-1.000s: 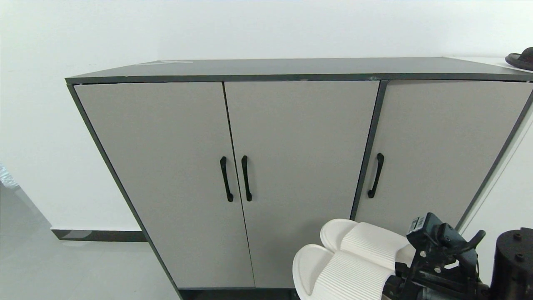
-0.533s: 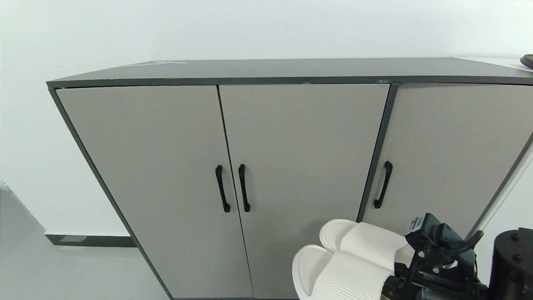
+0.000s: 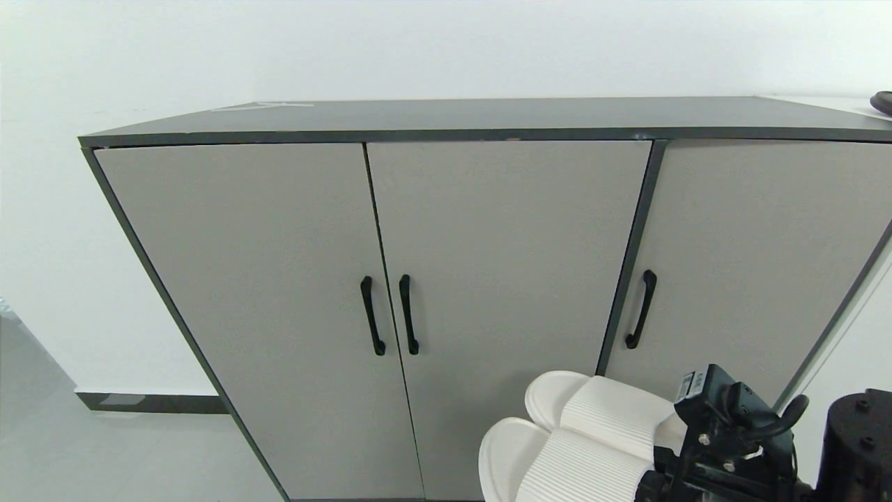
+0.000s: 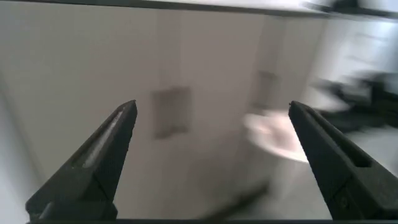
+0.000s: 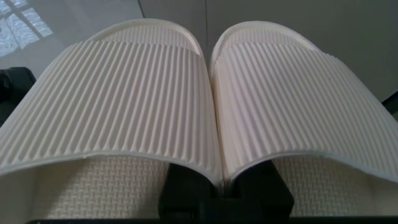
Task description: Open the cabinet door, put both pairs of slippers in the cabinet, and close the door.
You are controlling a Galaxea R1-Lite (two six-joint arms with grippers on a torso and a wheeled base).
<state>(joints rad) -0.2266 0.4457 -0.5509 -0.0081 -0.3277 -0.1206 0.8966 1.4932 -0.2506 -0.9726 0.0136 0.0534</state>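
Head view: your right pincer (image 5: pixel 225 193), pinching 1 slipper pair (image 3: pixel 578 439), has held still at lower right; cabinet doors (image 3: pixel 509 279) shut. Left pincer (image 4: pixel 211 112) spread, free for a handle (image 3: pixel 408 314).

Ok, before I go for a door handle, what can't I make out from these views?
- Cabinet inside: hidden behind its three shut doors, head view.
- Left wrist view: everything beyond the open left hand is blurred; door handles unreadable there.
- Right hand hold: covered by the white slippers, right wrist view.
- Dark object on the cabinet top: cut off by the head view's right edge.
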